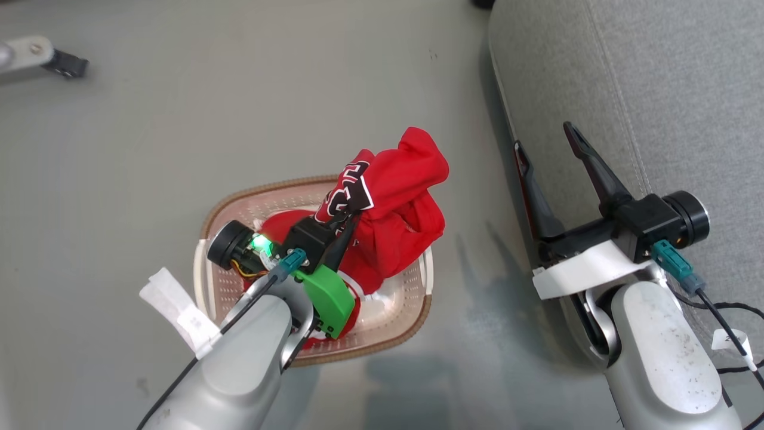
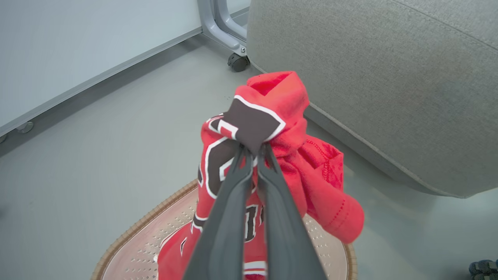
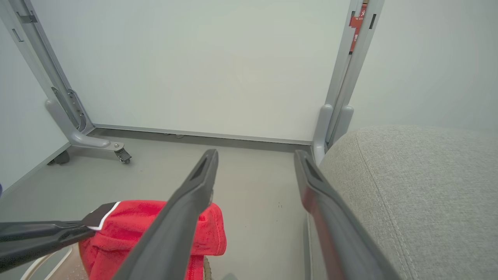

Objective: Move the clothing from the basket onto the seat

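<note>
Head view is showing the left gripper (image 1: 353,218) clamping the clothing (image 1: 400,203), which is hanging lengthwise, lower end trailing into the basket (image 1: 262,188), top fold pointing toward the seat (image 1: 656,89). The right gripper (image 1: 543,136) is hovering open at the seat's edge.

I see a smooth pale grey floor (image 1: 239,107) | flat white partition panels (image 3: 202,66) stand along its far edge | grey metal frame legs (image 3: 91,142) support the panels, riding on small black caster wheels (image 2: 237,62) | a small red sticker (image 3: 356,19) sits high on one upright grey metal post (image 3: 340,77)
</note>
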### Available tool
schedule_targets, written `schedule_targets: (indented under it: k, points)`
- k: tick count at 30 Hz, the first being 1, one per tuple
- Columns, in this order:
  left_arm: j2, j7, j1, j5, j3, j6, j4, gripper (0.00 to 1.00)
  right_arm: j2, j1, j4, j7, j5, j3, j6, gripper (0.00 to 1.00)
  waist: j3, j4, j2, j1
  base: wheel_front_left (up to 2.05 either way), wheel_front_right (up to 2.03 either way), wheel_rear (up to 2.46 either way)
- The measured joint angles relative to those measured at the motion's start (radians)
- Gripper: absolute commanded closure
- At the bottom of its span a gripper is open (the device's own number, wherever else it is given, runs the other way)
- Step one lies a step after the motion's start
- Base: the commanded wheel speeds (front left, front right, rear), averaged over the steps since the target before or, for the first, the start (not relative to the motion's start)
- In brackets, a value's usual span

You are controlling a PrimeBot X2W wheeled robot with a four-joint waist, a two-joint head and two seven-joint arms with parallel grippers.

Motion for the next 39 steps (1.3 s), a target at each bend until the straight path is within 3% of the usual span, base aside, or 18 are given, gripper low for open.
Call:
schedule_targets:
  k: [21, 39]
  points:
    - [-0.017, 0.0, 0.125, 0.077, 0.222, -0.002, -0.384, 1.0, 0.0, 0.121, 0.029, 0.0, 0.019, -0.013, 0.0, 0.0, -0.24, 0.084, 0.0, 0.0, 0.0, 0.0, 0.0]
    - [-0.017, 0.0, 0.088, 0.095, 0.255, -0.006, -0.507, 1.0, 0.0, 0.164, 0.016, 0.0, 0.044, 0.01, 0.0, 0.0, -0.335, 0.09, 0.0, 0.0, 0.0, 0.0, 0.0]
